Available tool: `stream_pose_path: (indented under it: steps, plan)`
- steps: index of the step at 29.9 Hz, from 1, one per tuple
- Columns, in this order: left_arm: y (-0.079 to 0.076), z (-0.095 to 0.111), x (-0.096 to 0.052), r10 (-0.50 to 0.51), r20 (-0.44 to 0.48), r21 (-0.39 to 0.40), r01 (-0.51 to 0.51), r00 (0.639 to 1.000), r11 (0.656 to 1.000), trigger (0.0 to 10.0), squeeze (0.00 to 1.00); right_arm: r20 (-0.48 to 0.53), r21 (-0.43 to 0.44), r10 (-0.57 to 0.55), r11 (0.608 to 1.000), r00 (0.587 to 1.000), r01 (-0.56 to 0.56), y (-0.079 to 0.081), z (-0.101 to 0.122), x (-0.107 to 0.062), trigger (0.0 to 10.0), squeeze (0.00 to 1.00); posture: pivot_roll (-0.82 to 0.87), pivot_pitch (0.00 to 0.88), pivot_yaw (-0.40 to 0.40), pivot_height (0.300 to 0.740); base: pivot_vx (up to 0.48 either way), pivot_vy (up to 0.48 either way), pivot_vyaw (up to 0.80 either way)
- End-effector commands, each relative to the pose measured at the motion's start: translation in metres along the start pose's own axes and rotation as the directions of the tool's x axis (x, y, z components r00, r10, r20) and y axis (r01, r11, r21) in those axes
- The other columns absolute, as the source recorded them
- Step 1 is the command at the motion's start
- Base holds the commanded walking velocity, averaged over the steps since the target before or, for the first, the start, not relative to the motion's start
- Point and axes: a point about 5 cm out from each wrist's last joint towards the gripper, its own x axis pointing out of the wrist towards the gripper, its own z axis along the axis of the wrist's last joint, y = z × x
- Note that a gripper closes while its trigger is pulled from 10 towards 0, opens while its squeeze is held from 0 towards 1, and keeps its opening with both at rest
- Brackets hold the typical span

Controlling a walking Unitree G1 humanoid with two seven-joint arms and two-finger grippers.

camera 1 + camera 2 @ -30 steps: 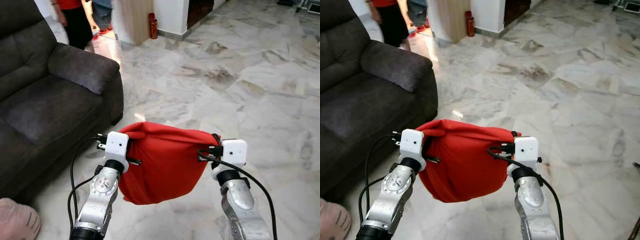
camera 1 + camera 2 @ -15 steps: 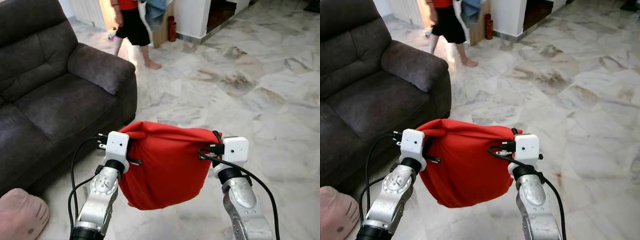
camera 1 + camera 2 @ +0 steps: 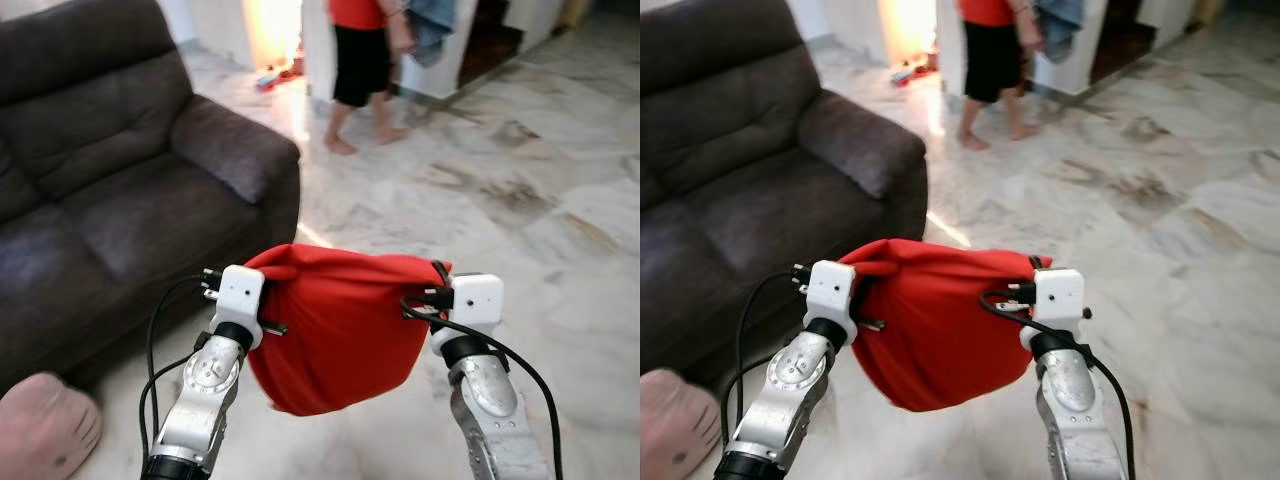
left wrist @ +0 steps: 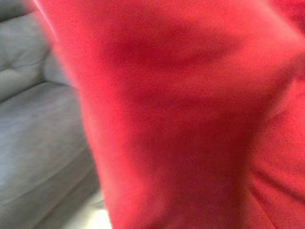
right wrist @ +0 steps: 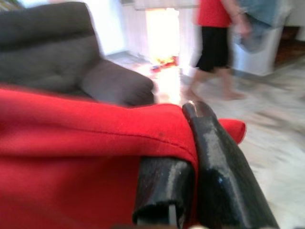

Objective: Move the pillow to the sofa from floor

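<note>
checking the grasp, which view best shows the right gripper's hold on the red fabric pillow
The right wrist view: the right gripper's black fingers pinch the red fabric pillow's seamed edge close up. The eye views show the whole pillow hanging between both wrists; the left wrist view shows blurred red cloth.

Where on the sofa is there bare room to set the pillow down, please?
The sofa seat cushion beside the armrest looks bare, and so does the next cushion toward the pink cushion on the floor. It is crowded only in front, where the left claw and right claw hold the pillow.
</note>
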Motion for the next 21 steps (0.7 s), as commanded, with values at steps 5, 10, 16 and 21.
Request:
stream_pose_path:
  steps: [5, 10, 16, 21]
  plan:
    - [0.0011, 0.0217, 0.0060, 0.019, 0.092, -0.011, -0.018, 0.996, 1.000, 10.0, 0.00, 0.055, -0.028, -0.025, 0.999, 0.998, 0.027, -0.0111, 0.0104, -0.0018, 10.0, 0.00, -0.14, 0.039, 0.043, 0.739, 0.275, 0.000, 0.09]
    - [0.0015, 0.0221, 0.0064, 0.021, 0.094, -0.012, -0.020, 0.995, 1.000, 10.0, 0.00, 0.055, -0.030, -0.018, 0.999, 0.998, 0.020, -0.0092, 0.0105, -0.0016, 10.0, 0.00, -0.14, 0.046, 0.040, 0.739, 0.275, 0.000, 0.58]
    - [0.0018, 0.0228, 0.0069, 0.023, 0.095, -0.013, -0.021, 0.995, 1.000, 10.0, 0.00, 0.060, -0.039, -0.011, 0.999, 0.998, 0.013, -0.0093, 0.0123, -0.0010, 10.0, 0.00, -0.14, 0.056, 0.039, 0.739, 0.274, 0.000, 0.73]
    - [0.0017, 0.0234, 0.0072, 0.024, 0.095, -0.014, -0.023, 0.995, 1.000, 10.0, 0.00, 0.058, -0.035, -0.013, 0.999, 0.998, 0.015, -0.0098, 0.0123, -0.0009, 10.0, 0.00, -0.14, 0.062, 0.038, 0.739, 0.274, 0.000, 0.80]
